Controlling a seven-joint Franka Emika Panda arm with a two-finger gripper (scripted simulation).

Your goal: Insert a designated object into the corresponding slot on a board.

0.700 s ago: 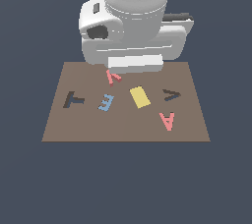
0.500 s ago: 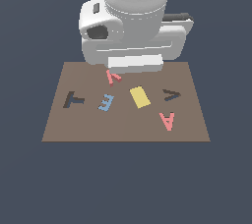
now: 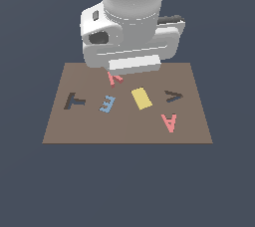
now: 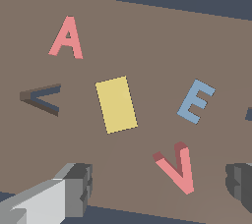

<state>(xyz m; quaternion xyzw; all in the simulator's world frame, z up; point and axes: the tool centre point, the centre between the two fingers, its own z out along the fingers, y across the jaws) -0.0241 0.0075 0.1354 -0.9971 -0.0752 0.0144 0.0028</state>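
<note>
The pink-red letter V lies flat on the brown board near its far edge, just under my hand. In the wrist view the V lies between my two grey fingers, nearer the other finger at the picture's edge, and touches neither. My gripper is open and empty; in the exterior view the white hand hides the fingertips. The dark V-shaped slot is on the exterior view's right side of the board, and it also shows in the wrist view.
On the board lie a blue letter E, a yellow rectangle and a pink-red letter A. A dark T-shaped recess is at the exterior view's left. Dark floor surrounds the board.
My hand has come down a little toward the board over the V. The letters have not moved.
</note>
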